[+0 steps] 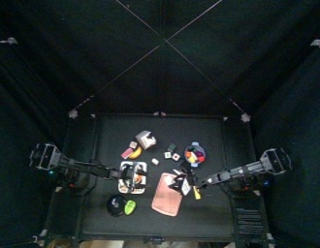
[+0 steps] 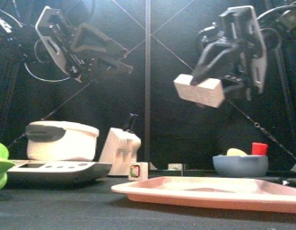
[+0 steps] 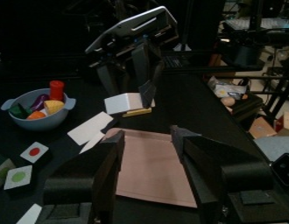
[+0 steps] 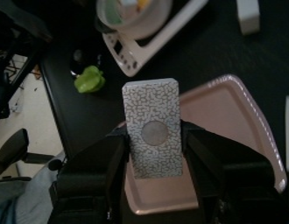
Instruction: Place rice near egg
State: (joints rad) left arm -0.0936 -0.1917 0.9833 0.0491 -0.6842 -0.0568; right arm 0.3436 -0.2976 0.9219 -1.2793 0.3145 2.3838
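Note:
My right gripper (image 4: 153, 144) is shut on the rice, a white speckled block (image 4: 153, 122), and holds it in the air over the pink tray (image 4: 235, 131). The front view shows the block (image 2: 198, 90) high above the tray (image 2: 211, 190) under the right gripper (image 2: 216, 72). A white pot with toy food in it stands on a white-rimmed toy cooker beyond the pink tray. My left gripper (image 3: 144, 162) is open and empty above the toy cooker. It sees the right arm holding the block (image 3: 123, 103).
A blue bowl (image 3: 39, 107) of coloured toy food stands at the back right (image 1: 195, 153). White-bladed knives (image 3: 88, 131) lie between bowl and tray. A white rice-cooker-like pot (image 2: 61, 142) on a toy cooker and a white carton (image 2: 120, 148) stand at the left. A green toy (image 4: 88, 80) lies near the front.

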